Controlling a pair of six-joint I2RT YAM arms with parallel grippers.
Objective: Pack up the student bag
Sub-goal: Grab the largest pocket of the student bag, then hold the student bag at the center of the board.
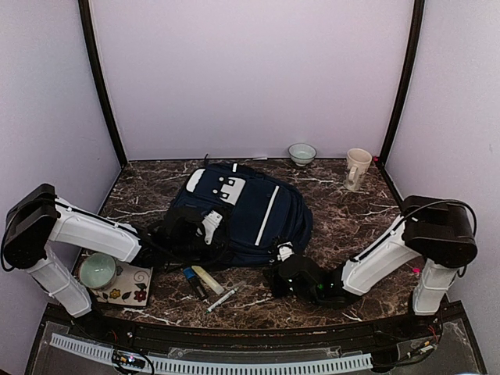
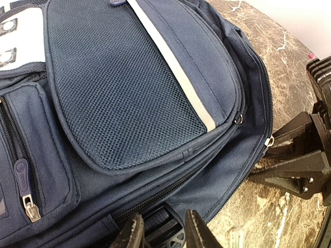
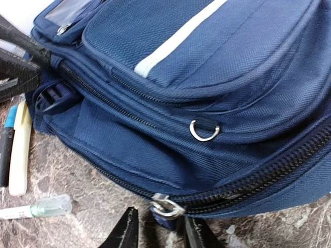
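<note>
Marble tabletop, lilac walls. Centre frame: student bag lies flat. The left gripper pinches its lower edge by the buckle. The right gripper brackets the zip pull; contact unclear. Step, as judged: opening the main zip. Next: firm pinch, draw along track.

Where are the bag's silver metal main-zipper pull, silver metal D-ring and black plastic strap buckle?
Silver metal main-zipper pull [image 3: 166, 207]: right wrist view, on its loop.
Silver metal D-ring [image 3: 204, 139]: right wrist view, on its lower curve.
Black plastic strap buckle [image 3: 51, 96]: right wrist view, on its frame.
</note>
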